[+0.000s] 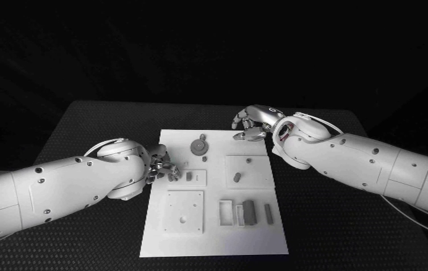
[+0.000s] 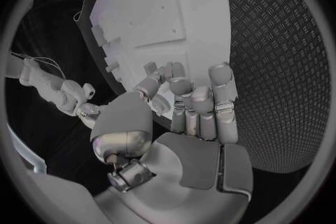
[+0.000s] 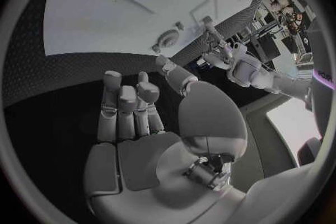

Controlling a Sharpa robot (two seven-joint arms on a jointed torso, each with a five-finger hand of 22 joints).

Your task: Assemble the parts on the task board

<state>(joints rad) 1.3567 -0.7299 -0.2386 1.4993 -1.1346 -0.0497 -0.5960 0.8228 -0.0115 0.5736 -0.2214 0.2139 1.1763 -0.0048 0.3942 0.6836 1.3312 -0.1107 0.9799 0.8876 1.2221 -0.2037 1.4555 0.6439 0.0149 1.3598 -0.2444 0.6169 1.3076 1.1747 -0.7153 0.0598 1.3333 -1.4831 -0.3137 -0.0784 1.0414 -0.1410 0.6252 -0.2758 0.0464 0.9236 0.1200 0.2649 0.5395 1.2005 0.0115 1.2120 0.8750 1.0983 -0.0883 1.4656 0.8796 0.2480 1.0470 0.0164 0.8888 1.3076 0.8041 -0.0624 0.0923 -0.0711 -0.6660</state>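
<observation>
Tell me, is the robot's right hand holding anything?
No. The right hand holds nothing: its fingers are apart and its palm is bare, above the task board.

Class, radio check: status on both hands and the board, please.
Left hand at board's left edge, most likely holding a small part. Right hand above far right corner, holding nothing. Grey parts lying on board. Nothing in the way.

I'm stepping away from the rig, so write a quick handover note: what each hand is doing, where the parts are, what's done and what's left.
Left hand: most likely holds a small part, fingers curled at the left edge of the task board.
Right hand: holds nothing, over the board's far right corner.
Parts: round part near the far edge; small peg on the raised square right of centre; two upright blocks near the right front.
Done: cannot tell which parts are seated.
Left: pick up and assemble the parts.
</observation>
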